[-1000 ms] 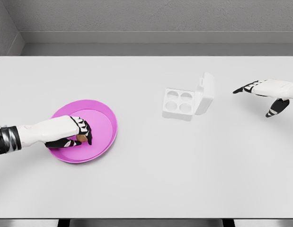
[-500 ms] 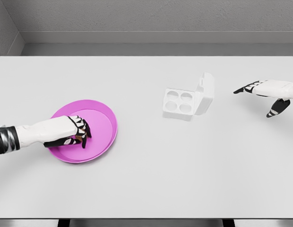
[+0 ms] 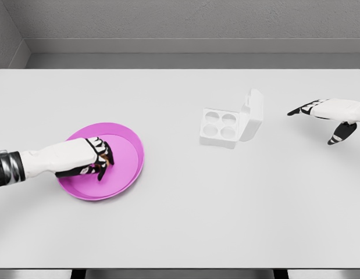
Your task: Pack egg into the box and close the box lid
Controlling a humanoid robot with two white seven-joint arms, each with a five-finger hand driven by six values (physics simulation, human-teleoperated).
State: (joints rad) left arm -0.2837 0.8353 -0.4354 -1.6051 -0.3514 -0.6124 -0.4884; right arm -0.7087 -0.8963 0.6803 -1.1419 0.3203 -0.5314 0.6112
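Pickup step in hand: left hand (image 3: 89,160) fingers curl around the brown egg (image 3: 104,167) over the pink plate (image 3: 130,145). Right hand (image 3: 328,113) hovers, fingers spread, empty. Next: carry egg to the open box (image 3: 220,127), well apart.
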